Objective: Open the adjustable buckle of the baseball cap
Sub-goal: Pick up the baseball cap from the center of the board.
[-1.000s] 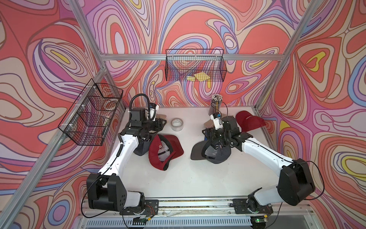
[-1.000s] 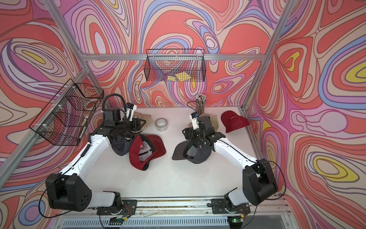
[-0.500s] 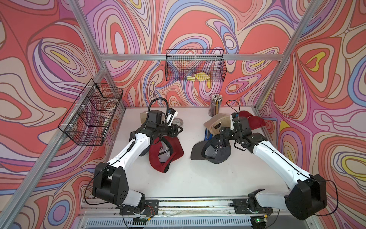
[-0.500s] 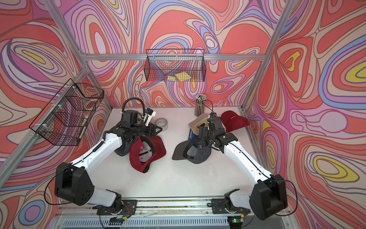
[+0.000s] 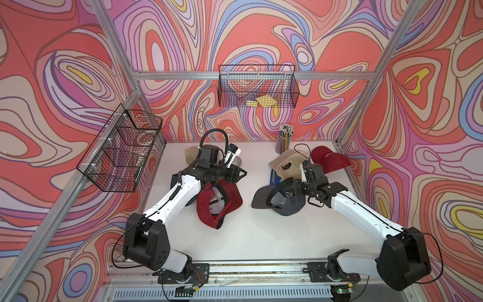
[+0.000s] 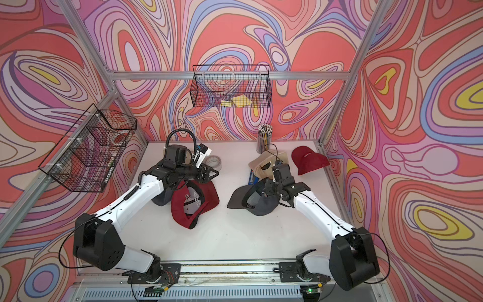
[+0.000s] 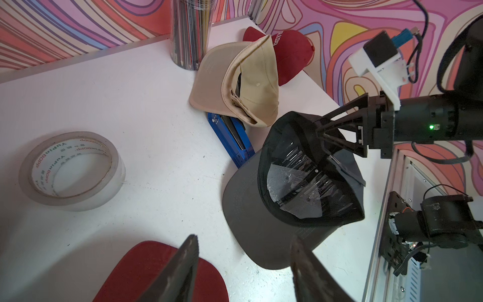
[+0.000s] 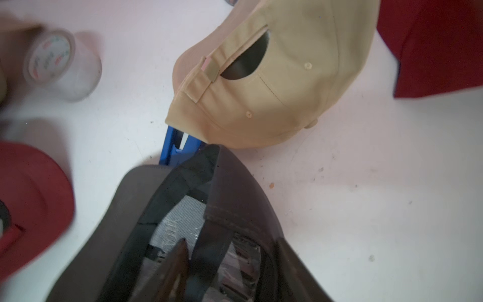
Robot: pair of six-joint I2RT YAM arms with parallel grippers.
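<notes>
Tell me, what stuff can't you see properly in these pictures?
- The buckle of the dark grey fabric baseball cap: in both top views the right claw covers it, and the right wrist view is blurred close up.
- The blue flat object: in the left wrist view the beige fabric cap covers most of it.
- The dark blue cap: the left arm hides most of it in both top views.
- Whether the right claw is pinching the rim: left wrist view, tips sunk in fabric.

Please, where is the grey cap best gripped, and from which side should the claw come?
Probably at the rear band of the grey cap, opposite its brim. The cap lies crown down, so this rim stands up free: come from above, one finger inside, one outside. The right claw sits at that spot.
</notes>
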